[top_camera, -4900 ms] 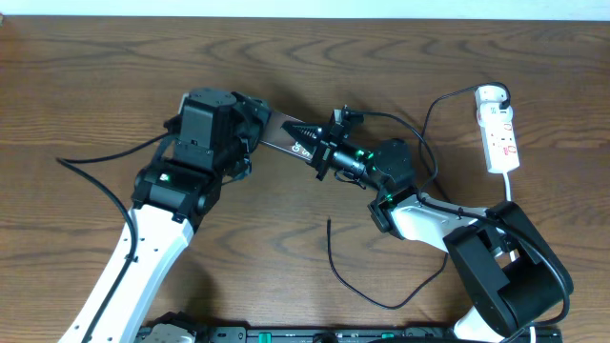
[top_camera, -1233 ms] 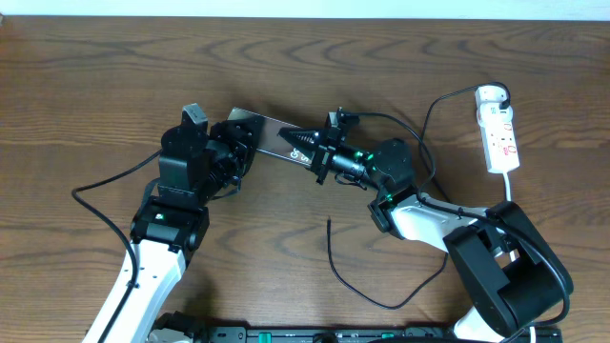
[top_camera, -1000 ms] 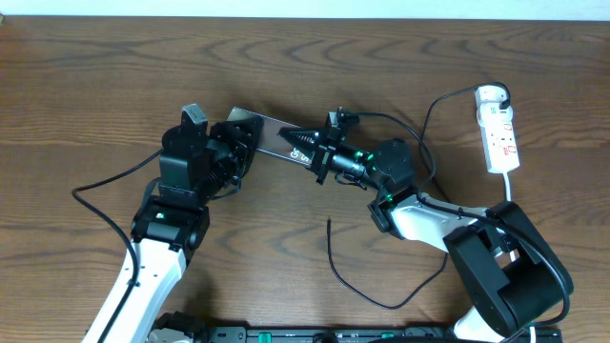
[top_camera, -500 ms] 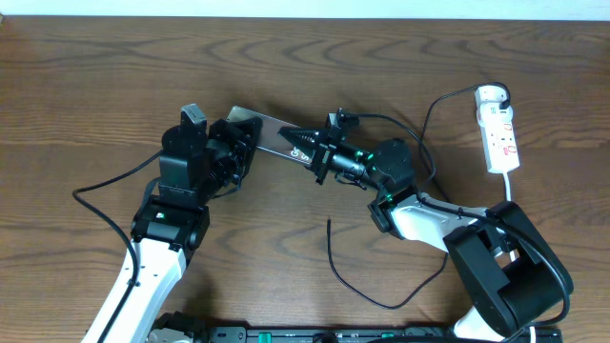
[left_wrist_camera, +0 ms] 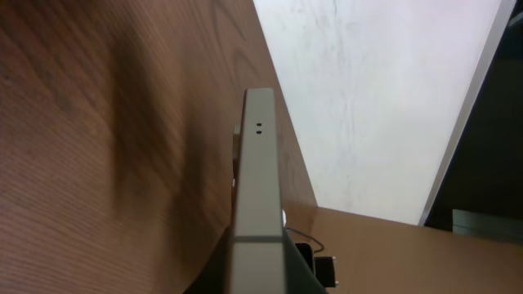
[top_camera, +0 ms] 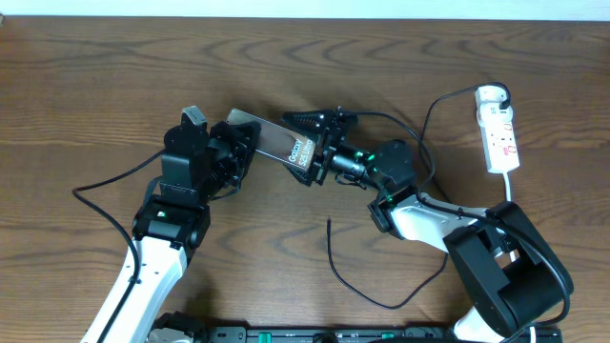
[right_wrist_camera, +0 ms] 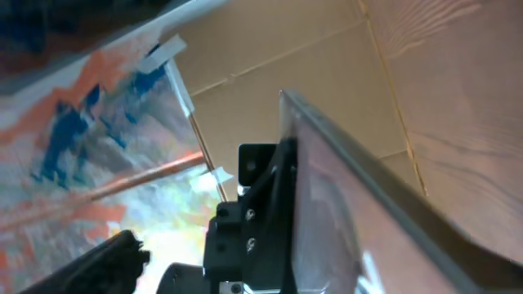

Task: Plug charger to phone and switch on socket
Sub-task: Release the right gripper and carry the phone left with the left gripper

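The phone, a glossy grey-brown slab with white "Galaxy" lettering, is held off the table at centre. My left gripper is shut on its left end. In the left wrist view its thin grey edge runs straight out from between the jaws. My right gripper is open, its fingers spread on either side of the phone's right end. The charger's connector tip lies loose on the table below, and its thin black cable loops right. Its white plug head sits in the socket.
The socket's white cord runs down behind my right arm's base. A black robot cable trails left of my left arm. In the right wrist view the phone's glossy face fills the right side next to a black finger.
My right gripper has opened off the phone's right end. The phone's lettering now shows in full. My left gripper has closed fully on the left end.
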